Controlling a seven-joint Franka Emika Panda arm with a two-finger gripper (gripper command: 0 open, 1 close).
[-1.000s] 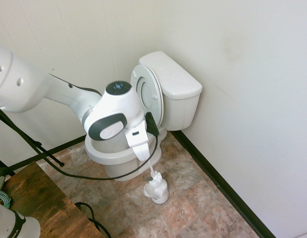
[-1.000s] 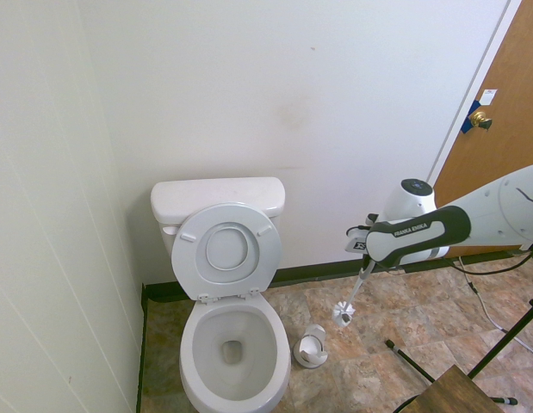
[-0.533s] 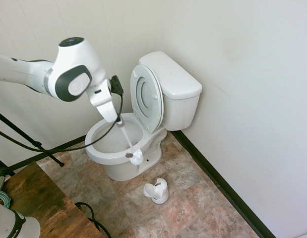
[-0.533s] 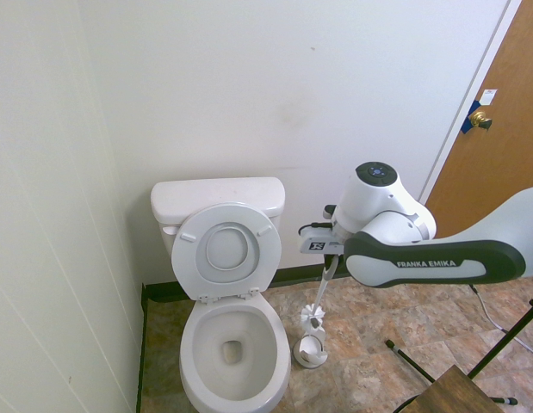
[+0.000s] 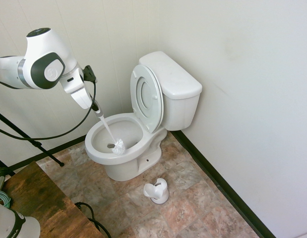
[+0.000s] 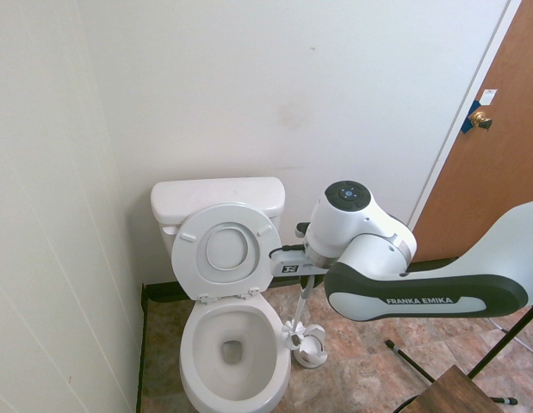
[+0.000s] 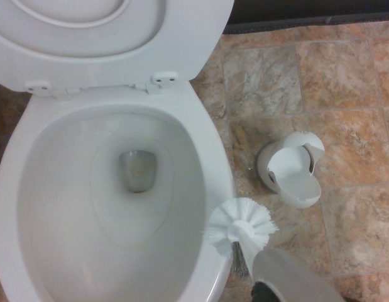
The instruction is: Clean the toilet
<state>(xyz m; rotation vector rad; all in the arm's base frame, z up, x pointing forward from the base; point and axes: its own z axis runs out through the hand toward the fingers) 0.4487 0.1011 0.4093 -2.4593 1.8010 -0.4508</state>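
The toilet (image 5: 170,94) stands against the back wall with its seat and lid (image 6: 225,251) raised and its bowl (image 7: 112,207) open. My gripper (image 5: 95,105) is shut on the handle of a white toilet brush (image 5: 118,147), which slants down from it. The brush head (image 7: 240,226) hangs just above the bowl's rim, on the side nearest the brush holder. In the second exterior view the gripper (image 6: 306,277) sits to the right of the raised lid, with the brush head (image 6: 294,331) low beside the bowl.
The small white brush holder (image 5: 156,191) stands empty on the tiled floor beside the bowl. A wooden table (image 5: 39,203) fills the near corner. Walls close in behind and beside the toilet, and a brown door (image 6: 498,138) stands on the far side.
The arm has swung up and over from the brush holder to the toilet, carrying the brush. The brush head went from above the holder to the bowl's rim.
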